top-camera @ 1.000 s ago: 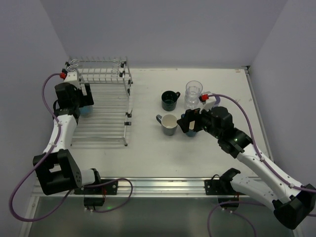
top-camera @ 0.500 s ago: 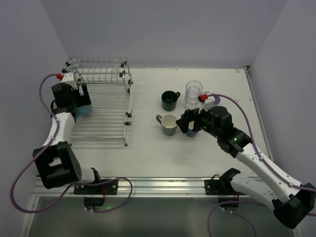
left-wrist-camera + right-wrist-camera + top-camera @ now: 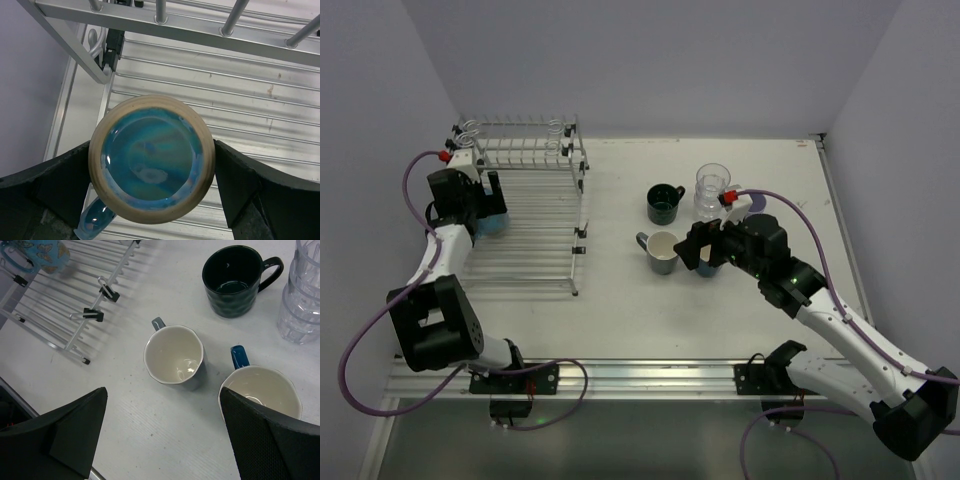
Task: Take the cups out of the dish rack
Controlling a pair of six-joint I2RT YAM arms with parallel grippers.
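The silver wire dish rack [image 3: 525, 215] stands at the left. My left gripper [image 3: 488, 213] reaches into it, open around an upside-down light blue mug [image 3: 151, 157], one finger [image 3: 65, 175] on each side, above the lower-tier wires [image 3: 240, 95]. A dark green mug [image 3: 664, 204], stacked clear tumblers [image 3: 711, 190], a grey mug [image 3: 662, 251] and a blue mug [image 3: 260, 390] stand upright on the table. My right gripper [image 3: 698, 250] hovers open and empty over the grey mug [image 3: 174, 356] and the blue mug. A lavender cup is partly in view behind my right gripper.
The rack's upper tier bar [image 3: 200, 35] runs just above the light blue mug. Black connectors [image 3: 95, 315] stick out at the rack's right edge. The table's back wall and right edge lie behind the tumblers [image 3: 300, 305].
My left gripper has shifted slightly left at the rack with the light blue mug in it. My right gripper has drifted slightly left above the grey and blue mugs.
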